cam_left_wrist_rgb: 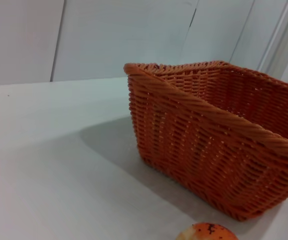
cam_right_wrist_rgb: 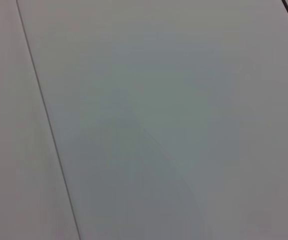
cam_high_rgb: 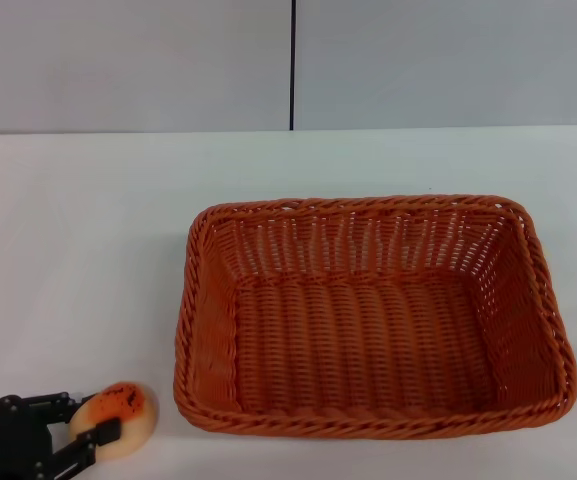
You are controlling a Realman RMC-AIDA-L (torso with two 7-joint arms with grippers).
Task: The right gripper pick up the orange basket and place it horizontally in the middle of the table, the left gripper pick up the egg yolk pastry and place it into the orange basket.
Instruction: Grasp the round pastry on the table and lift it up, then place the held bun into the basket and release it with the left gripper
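Note:
The orange basket [cam_high_rgb: 373,315] lies flat on the white table [cam_high_rgb: 78,250], long side across, a little right of centre, and it holds nothing. In the left wrist view the orange basket [cam_left_wrist_rgb: 218,135] shows one corner and its woven side. The egg yolk pastry [cam_high_rgb: 123,415] is near the table's front left edge, left of the basket. My left gripper [cam_high_rgb: 96,417] reaches it from the left, its black fingers closed against the pastry's sides. Only the top of the egg yolk pastry [cam_left_wrist_rgb: 207,233] shows in the left wrist view. My right gripper is out of view.
A grey panelled wall [cam_high_rgb: 288,60] with a dark vertical seam stands behind the table. The right wrist view shows only a plain grey panel [cam_right_wrist_rgb: 158,120]. Bare tabletop lies left of and behind the basket.

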